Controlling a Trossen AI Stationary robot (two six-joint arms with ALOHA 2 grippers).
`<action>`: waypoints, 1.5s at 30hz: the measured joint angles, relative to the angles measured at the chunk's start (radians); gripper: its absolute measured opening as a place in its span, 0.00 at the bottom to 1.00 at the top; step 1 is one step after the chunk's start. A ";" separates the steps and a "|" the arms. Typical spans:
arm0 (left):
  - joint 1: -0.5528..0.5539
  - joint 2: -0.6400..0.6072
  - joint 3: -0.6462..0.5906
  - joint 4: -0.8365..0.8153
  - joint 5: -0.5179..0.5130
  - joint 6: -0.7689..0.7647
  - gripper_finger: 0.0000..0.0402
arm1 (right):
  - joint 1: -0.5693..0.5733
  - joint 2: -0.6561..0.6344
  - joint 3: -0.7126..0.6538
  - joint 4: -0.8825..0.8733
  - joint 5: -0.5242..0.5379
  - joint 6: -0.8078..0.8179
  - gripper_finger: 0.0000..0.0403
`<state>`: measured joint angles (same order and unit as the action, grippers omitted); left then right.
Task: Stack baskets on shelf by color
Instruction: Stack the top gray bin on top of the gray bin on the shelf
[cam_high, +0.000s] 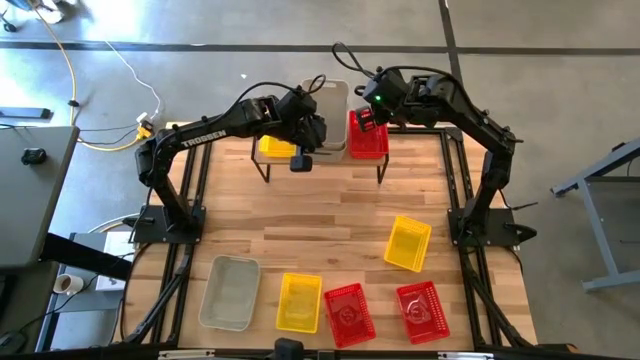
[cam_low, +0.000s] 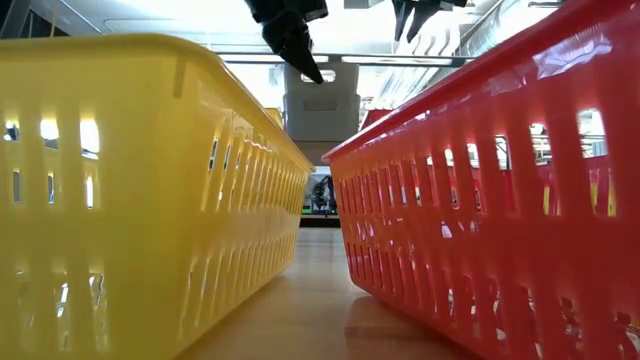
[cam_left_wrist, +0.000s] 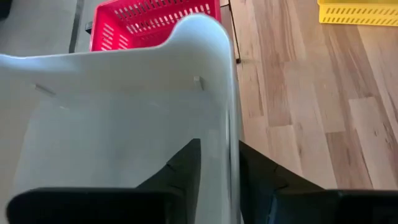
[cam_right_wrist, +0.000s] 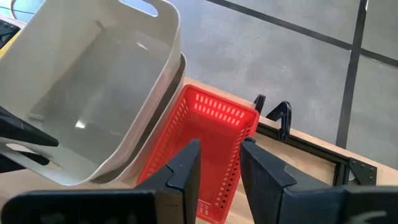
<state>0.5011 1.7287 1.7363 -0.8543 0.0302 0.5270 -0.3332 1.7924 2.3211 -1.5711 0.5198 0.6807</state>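
Observation:
The shelf (cam_high: 320, 158) stands at the table's far edge. It carries a yellow basket (cam_high: 277, 147), a red basket (cam_high: 368, 135) and a grey-white basket (cam_right_wrist: 171, 106). A second grey-white basket (cam_high: 330, 105) sits tilted in that one. My left gripper (cam_high: 312, 128) is slightly open around the tilted basket's wall. My right gripper (cam_high: 372, 112) is part open above the shelf's red basket. In the low view the grey-white stack (cam_low: 320, 105) shows far off, with both grippers above it. My left gripper has the upper grey-white basket's side wall (cam_left_wrist: 229, 149) loosely between its fingers, one finger (cam_left_wrist: 183, 165) inside and one (cam_left_wrist: 264, 174) outside. It comes from above, slanting. The basket is tilted, its low end nested in the grey-white basket beneath. My right gripper is above the red basket, with nothing between its two fingers. It comes from above. The basket rests on the shelf, beside the grey-white stack.
On the near half of the table lie a grey-white basket (cam_high: 230, 292), a yellow one (cam_high: 299, 302), two red ones (cam_high: 349, 313) (cam_high: 422, 310) and another yellow one (cam_high: 408, 242). Bare tabletop lies between them and the shelf. The low view looks between a yellow basket (cam_low: 130, 190) and a red one (cam_low: 500, 200).

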 joint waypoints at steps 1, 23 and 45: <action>0.000 0.000 0.000 0.000 0.003 -0.001 0.20 | 0.000 0.000 0.000 0.000 0.000 0.000 0.24; -0.032 -0.001 0.000 0.036 -0.082 0.000 0.13 | 0.000 0.000 0.000 0.000 0.000 0.000 0.24; -0.033 0.045 0.000 0.042 -0.125 0.008 0.23 | 0.000 0.000 0.000 0.000 0.000 -0.007 0.24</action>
<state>0.4683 1.7741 1.7359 -0.8127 -0.0948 0.5354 -0.3332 1.7924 2.3211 -1.5711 0.5194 0.6738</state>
